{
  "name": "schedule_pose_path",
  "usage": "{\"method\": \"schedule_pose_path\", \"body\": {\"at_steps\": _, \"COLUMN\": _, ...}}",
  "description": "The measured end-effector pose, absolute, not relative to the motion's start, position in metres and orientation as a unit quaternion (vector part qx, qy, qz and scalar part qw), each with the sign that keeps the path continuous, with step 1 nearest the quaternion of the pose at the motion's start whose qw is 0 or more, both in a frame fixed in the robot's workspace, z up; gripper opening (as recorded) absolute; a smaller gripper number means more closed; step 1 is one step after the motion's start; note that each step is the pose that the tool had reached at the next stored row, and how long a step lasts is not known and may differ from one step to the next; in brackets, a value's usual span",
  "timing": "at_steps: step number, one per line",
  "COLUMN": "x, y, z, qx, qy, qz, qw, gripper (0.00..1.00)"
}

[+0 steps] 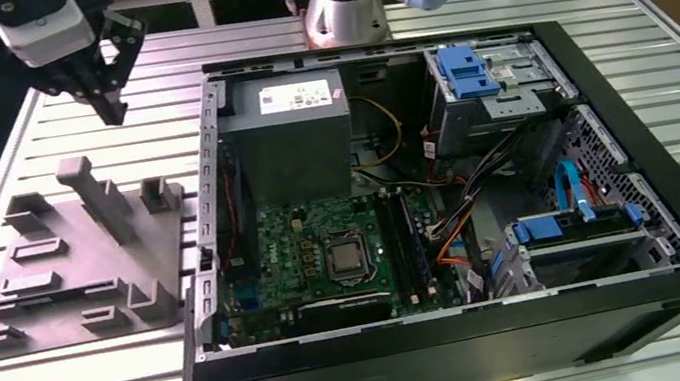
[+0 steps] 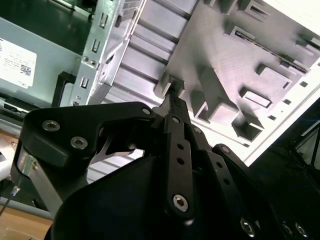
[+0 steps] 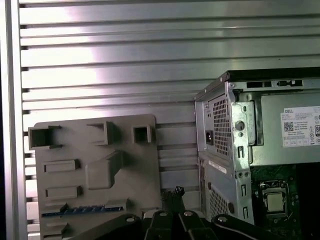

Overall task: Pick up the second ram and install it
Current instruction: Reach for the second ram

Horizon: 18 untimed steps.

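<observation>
In the grey holder (image 3: 145,175) sits the second ram (image 3: 82,210) (slotted edgewise); gripper (image 1: 113,111) closed, empty, nearby.

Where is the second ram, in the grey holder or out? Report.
In: the second ram sits in a slot of the grey holder; the gripper is shut and empty.

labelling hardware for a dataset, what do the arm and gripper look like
The arm is smooth silver-grey tubing with a pale blue cap on one joint. The gripper has a white body with a dark panel. Its fingers are flat black metal links dotted with silver screw heads, tapering to thin tips.
</observation>
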State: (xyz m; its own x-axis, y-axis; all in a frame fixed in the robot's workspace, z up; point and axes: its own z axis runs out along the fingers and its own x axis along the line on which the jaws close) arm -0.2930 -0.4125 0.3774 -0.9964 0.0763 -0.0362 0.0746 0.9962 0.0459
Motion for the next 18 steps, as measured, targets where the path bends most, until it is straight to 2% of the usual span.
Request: {"method": "schedule_pose_path", "body": {"at_steps": 18, "x": -0.318, "y": -0.433, "z": 0.368, "qx": 0.038, "qy": 0.999, "qz": 0.022, "qw": 0.019, "gripper": 0.10}}
